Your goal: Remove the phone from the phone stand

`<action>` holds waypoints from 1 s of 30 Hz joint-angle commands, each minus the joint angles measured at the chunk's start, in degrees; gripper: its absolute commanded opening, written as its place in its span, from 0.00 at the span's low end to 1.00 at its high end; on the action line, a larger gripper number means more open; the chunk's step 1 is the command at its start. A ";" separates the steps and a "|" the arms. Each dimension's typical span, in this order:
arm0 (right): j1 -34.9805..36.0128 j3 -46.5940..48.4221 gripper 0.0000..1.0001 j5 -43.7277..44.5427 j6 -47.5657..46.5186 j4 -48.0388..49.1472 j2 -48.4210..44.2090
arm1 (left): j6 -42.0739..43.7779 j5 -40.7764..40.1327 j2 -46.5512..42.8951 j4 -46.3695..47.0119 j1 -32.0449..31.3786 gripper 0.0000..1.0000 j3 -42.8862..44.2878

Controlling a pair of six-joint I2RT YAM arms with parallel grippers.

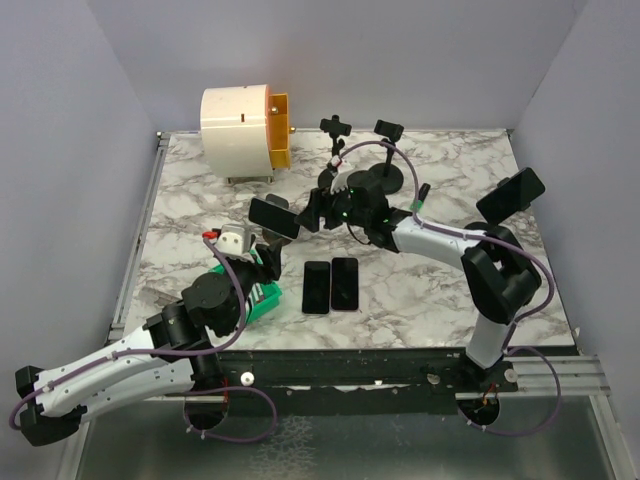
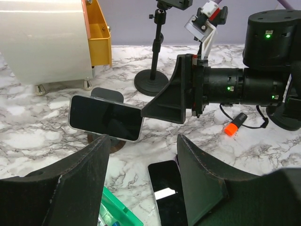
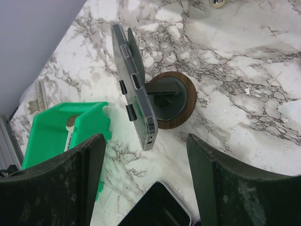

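Fingers on my right gripper are spread wide with nothing pinched. Same story on the left gripper: its fingers stand well apart and hold nothing. So progress-wise, the approach looks done and the grab isn't.

Big to small, from where the fingers are:
- The marble table runs under both pairs.
- A green bin sits off to one side of the right fingers.
- The phone stand, with its round wooden base, is just ahead of the right fingers.
- The phone is clamped in that stand on its long edge, not yet out. It's edge-on to the right wrist cam, and its near end pokes toward the gap between the right fingers.

On the left wrist cam the phone sits just ahead of the left fingertips. One right finger is at its far end, touching or just beside, can't tell.

My read: closing on it, pulling it free of the clamp and setting it down are all left. Two other phones lie flat on the table, probably not my concern.
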 commanded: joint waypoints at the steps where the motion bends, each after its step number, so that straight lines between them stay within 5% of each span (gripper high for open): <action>1: -0.79 2.64 0.74 -2.69 0.53 2.03 3.22 | 0.54 -0.94 0.23 -1.09 0.27 0.60 0.02; 30: -1.16 8.41 0.42 -8.91 1.53 3.01 12.07 | 1.54 -0.69 3.02 -1.11 0.35 0.60 0.47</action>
